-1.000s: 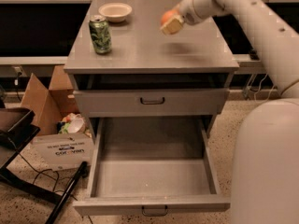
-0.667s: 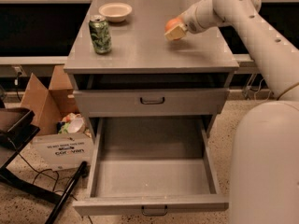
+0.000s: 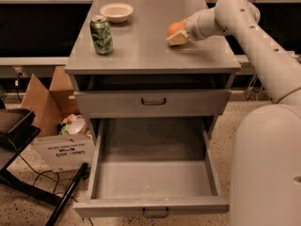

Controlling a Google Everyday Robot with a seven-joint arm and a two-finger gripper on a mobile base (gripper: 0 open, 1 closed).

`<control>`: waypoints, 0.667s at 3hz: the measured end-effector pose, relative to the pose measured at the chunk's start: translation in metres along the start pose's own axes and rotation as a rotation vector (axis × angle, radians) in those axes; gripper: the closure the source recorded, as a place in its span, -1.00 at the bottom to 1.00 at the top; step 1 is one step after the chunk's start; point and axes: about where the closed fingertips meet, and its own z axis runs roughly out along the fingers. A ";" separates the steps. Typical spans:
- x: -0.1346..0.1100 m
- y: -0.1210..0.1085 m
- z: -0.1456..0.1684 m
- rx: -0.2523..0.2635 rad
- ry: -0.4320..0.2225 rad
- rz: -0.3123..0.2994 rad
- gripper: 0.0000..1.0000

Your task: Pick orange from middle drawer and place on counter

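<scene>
Field note, my one arm, reaching in from the right of the green soda can (image 3: 101, 35)

- My gripper (image 3: 178, 35): well to the right of the can, at about the same depth on the cabinet top. Its fingers are opening around the orange (image 3: 175, 28). One cream finger shows under the fruit on its near side; the other is hidden behind it
- The orange: between my fingers, over the counter (image 3: 141, 51), right of the can and well apart from it. Only its upper left curve shows past the finger
- The relation that matters: the counter lies straight below the fruit. I cannot tell whether the orange touches the surface or hangs just over it
- Middle drawer (image 3: 150, 178): pulled out, below and nearer than the can, with a bare tray. The closed drawer front (image 3: 150, 102) sits between it and the counter
- Cream bowl (image 3: 116, 12): behind the can and slightly right of it, well clear of my gripper

Judgement: the pick is done and the place is in hand. The next move should be spreading the fingers wider. A round fruit may roll once freed, and the counter's right edge lies farther from the can than my gripper does, so release low and gently
</scene>
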 end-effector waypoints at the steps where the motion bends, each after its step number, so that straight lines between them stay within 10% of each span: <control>1: 0.000 0.000 0.000 0.000 0.000 0.000 0.08; 2: 0.000 0.000 0.000 0.000 0.000 0.000 -0.39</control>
